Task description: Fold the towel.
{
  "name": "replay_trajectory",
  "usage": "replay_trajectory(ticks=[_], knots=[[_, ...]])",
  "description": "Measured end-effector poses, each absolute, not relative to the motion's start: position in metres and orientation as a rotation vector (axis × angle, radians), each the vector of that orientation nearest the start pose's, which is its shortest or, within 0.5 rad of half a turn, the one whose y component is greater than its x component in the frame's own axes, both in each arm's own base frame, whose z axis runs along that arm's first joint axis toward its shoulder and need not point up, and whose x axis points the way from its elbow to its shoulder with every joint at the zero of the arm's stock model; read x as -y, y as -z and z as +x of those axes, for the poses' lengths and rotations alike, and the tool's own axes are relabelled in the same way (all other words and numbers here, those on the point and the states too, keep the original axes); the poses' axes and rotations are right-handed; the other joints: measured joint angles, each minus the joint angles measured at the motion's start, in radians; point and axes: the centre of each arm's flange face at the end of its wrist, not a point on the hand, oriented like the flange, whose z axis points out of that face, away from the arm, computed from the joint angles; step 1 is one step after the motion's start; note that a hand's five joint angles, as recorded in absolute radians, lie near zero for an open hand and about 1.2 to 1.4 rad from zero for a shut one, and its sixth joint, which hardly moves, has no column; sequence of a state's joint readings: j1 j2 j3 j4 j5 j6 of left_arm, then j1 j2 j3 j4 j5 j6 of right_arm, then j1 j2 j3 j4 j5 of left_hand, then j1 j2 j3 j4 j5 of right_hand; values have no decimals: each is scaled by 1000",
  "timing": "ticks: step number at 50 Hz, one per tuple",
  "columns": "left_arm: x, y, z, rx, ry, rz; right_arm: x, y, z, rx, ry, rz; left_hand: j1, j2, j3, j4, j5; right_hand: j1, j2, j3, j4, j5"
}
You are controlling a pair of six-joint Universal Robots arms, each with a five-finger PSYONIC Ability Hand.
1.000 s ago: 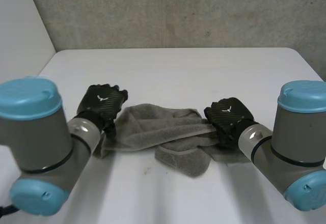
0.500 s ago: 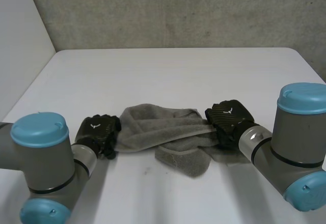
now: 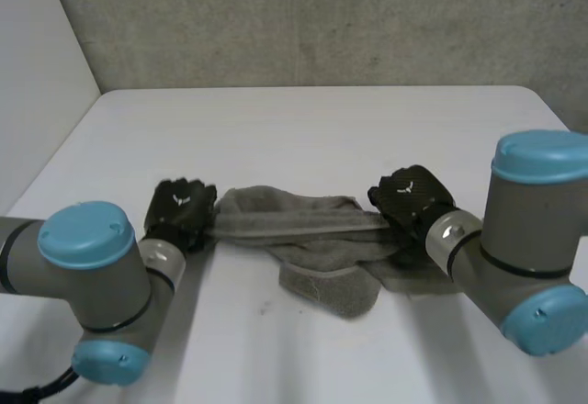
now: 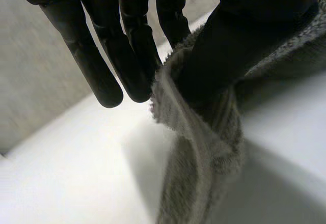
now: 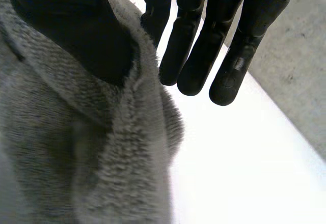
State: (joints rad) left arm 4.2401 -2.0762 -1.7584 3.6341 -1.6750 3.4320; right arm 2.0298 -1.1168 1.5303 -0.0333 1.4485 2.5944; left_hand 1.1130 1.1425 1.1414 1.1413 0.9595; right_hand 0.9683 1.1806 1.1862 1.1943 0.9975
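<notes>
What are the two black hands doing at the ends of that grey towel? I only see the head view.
Observer: The left wrist view shows the left hand pinching the towel's hemmed edge between thumb and fingers.
Visitor: And the other one?
Observer: The right wrist view shows the right hand pinching its end of the towel too, its other fingers straight past the edge, over the white table.
</notes>
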Motion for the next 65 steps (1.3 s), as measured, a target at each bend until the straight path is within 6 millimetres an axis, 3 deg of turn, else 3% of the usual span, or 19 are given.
replay_trajectory(ticks=[4,9,10,11,12,16,20,24,30,31,32,34,37,39,41,46,52,59,65], knots=[[281,-150,-279,-2147,2125,837,270,-186,295,-2127,1837,-1446,30,53,55,55,47,0,0,0,0,0],[316,-205,-298,-1846,2317,822,303,-238,318,-1926,2169,-1423,44,67,70,72,63,0,0,2,0,0],[316,-205,-298,-1846,2317,822,303,-238,318,-1926,2169,-1423,44,67,70,72,63,0,0,2,0,0],[336,-249,-308,-1651,2451,783,321,-278,330,-1729,2433,-1312,46,69,73,73,64,0,0,2,0,0],[336,-249,-308,-1651,2451,783,321,-278,330,-1729,2433,-1312,46,69,73,73,64,0,0,2,0,0],[357,-340,-316,-1283,2683,645,336,-365,340,-1196,2928,-963,50,69,73,75,70,0,0,2,1,0],[360,-391,-308,-1091,2794,523,328,-407,335,-872,3119,-743,50,69,73,76,70,0,0,2,1,0],[356,-405,-301,-1059,2833,477,320,-412,331,-811,3145,-702,50,70,73,76,72,0,0,2,1,0],[348,-355,-294,-1280,2757,563,312,-354,324,-1147,2957,-927,50,70,74,76,74,0,0,2,1,0],[343,-328,-292,-1383,2701,615,308,-332,323,-1282,2860,-1016,50,70,74,76,74,0,0,2,1,0],[343,-328,-292,-1383,2701,615,308,-332,323,-1282,2860,-1016,50,70,74,76,74,0,0,2,1,0],[333,-286,-289,-1536,2601,696,301,-296,319,-1492,2681,-1152,50,71,74,76,74,0,0,2,1,0],[320,-242,-284,-1693,2482,784,293,-264,316,-1665,2500,-1264,50,71,74,76,74,0,0,2,1,0],[303,-194,-277,-1857,2339,877,282,-221,311,-1864,2245,-1388,50,71,74,76,74,0,0,2,1,0],[290,-164,-272,-1964,2232,937,277,-195,309,-1962,2098,-1447,50,71,74,76,74,0,0,2,1,0],[257,-119,-258,-2148,1985,1058,269,-154,303,-2098,1880,-1519,50,71,74,76,74,0,0,2,1,1],[229,-111,-247,-2249,1807,1141,260,-141,295,-2176,1755,-1535,50,71,75,76,74,0,0,2,1,1],[212,-127,-242,-2260,1780,1156,251,-155,282,-2247,1680,-1403,48,51,62,63,67,-2,5,4,1,-1],[210,-135,-239,-2236,1824,1130,244,-168,270,-2255,1631,-1227,-183,-197,-195,-196,-190,-2,5,4,1,-1]])
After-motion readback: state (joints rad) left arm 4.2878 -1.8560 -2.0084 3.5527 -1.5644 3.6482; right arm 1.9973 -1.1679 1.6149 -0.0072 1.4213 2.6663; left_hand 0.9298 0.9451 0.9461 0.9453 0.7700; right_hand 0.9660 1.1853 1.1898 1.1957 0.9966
